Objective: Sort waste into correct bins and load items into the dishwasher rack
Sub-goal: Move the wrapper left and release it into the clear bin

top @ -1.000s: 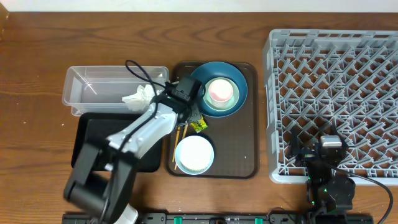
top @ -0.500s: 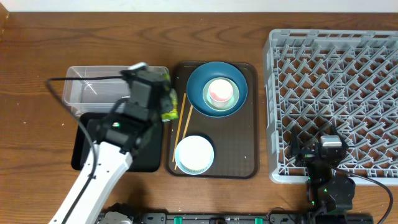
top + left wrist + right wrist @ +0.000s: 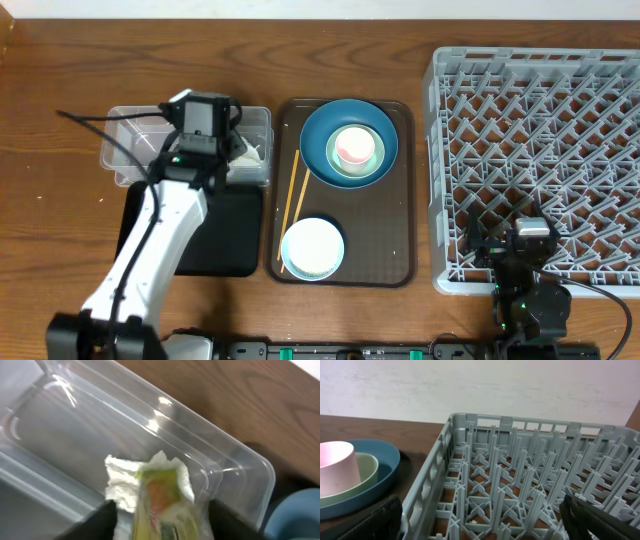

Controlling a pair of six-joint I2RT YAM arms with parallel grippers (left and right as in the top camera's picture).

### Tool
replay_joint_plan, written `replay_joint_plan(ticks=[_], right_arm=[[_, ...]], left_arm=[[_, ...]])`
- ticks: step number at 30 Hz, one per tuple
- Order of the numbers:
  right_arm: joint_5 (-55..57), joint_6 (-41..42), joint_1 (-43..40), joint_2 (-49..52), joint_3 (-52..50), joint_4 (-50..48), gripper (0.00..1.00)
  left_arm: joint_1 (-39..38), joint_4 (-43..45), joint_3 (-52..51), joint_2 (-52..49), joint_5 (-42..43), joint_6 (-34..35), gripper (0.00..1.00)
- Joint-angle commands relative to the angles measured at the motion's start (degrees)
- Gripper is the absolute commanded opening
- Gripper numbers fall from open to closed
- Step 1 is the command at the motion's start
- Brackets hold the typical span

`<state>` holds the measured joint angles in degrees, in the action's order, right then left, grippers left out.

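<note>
Overhead, near right: my right gripper [image 3: 485, 520] sits at the near edge of the dishwasher rack [image 3: 540, 130], fingers spread wide and empty. I see no hazard there.
Near left: the black tray [image 3: 225, 235] lies against the near side of the clear tub [image 3: 130, 112]. A wrapper that misses would land here.
Middle: the chopsticks [image 3: 294, 195] lie on the brown serving tray [image 3: 400, 200], just right of the tub. A careless wrist swing could roll them.
Left gripper [image 3: 161, 516]: opening to release the snack wrapper [image 3: 159, 491], hanging over the tub's right end, above the tissue [image 3: 120, 482].
Main risk: I think the crinkled film may cling to a pad on release, or spring off the tissue and over the rim.
Second risk: dipping lower could snag the tissue and drag it out.
</note>
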<state>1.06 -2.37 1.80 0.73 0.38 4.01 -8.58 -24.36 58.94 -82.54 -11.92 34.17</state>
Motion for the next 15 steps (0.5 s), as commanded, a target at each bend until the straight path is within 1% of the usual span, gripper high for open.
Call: replay_joint_plan(ticks=[1, 3, 4, 5, 7, 8, 9, 11, 15], right_arm=[[0.2, -0.7, 0.0, -0.1, -0.1, 0.2, 0.99], [0.2, -0.7, 0.0, -0.1, -0.1, 0.2, 0.99], [0.2, -0.7, 0.0, -0.1, -0.1, 0.2, 0.99], [0.2, -0.7, 0.0, -0.1, -0.1, 0.2, 0.99], [0.2, -0.7, 0.0, -0.1, -0.1, 0.2, 0.99], [0.2, -0.7, 0.0, -0.1, -0.1, 0.2, 0.99], [0.2, -0.7, 0.0, -0.1, -0.1, 0.2, 0.99], [0.2, -0.7, 0.0, -0.1, -0.1, 0.2, 0.99], [0.2, -0.7, 0.0, -0.1, -0.1, 0.2, 0.99]], left_arm=[[0.2, 1.1, 0.0, -0.7, -0.1, -0.1, 0.69], [0.1, 0.9, 0.0, -0.1, 1.5, -1.0, 0.69], [-0.1, 0.6, 0.0, 0.5, 5.1, -3.4, 0.69], [-0.4, 0.1, 0.0, 1.2, 9.8, -5.8, 0.65], [-1.4, -1.6, 0.0, 2.5, 18.6, -9.2, 0.64], [-2.2, -3.0, 0.0, 3.2, 23.2, -11.5, 0.61], [-3.3, -4.6, 0.0, 3.9, 26.9, -13.6, 0.55], [-5.6, -7.5, 0.0, 4.6, 30.1, -15.1, 0.51], [-12.4, -14.5, 0.0, 4.5, 30.5, -19.8, 0.51]])
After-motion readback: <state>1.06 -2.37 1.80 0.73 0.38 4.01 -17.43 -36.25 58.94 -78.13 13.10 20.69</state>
